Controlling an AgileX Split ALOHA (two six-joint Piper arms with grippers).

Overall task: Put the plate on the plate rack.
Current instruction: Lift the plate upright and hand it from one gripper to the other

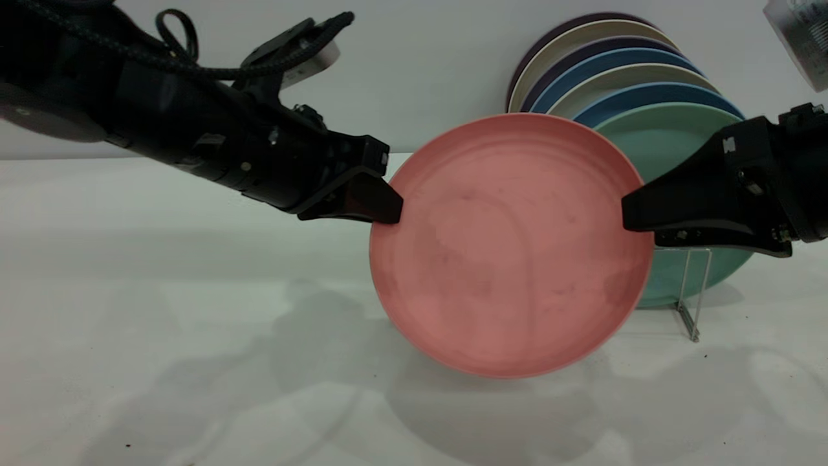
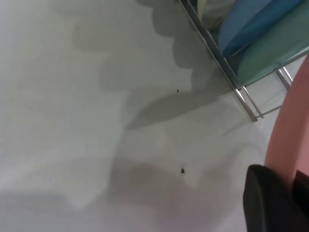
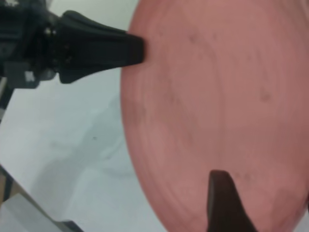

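Left claw: the black left claw [image 1: 387, 208] pinches the left rim of the round, matte salmon-pink plate [image 1: 511, 246], its fingers pressed together on the edge.
Plate: it stands nearly upright, face toward me, held clear above the pale grey desk [image 1: 162, 336], just in front of the rack and not yet in it.
Right claw: the black right claw [image 1: 631, 217] is at the opposite, right rim, still part open.
Rack: the thin silver wire plate rack [image 1: 693, 291] sits behind and to the right, already carrying a teal-green plate [image 1: 666, 139] and a row of blue and cream plates [image 1: 621, 77].
Step in hand: I judge this to be the handover from the left claw to the right, with the seating still to do.
Next move: the right claw likely needs to close on the rim before the left lets go, keeping the plate upright, then lower its bottom edge between free loops in front of the teal-green one.
Left wrist view: shows the rack's base rail [image 2: 219, 63] and its front end, hidden from outside by the plate.
Right wrist view: shows the faint dark smudges on the plate's face and the far claw's hold.
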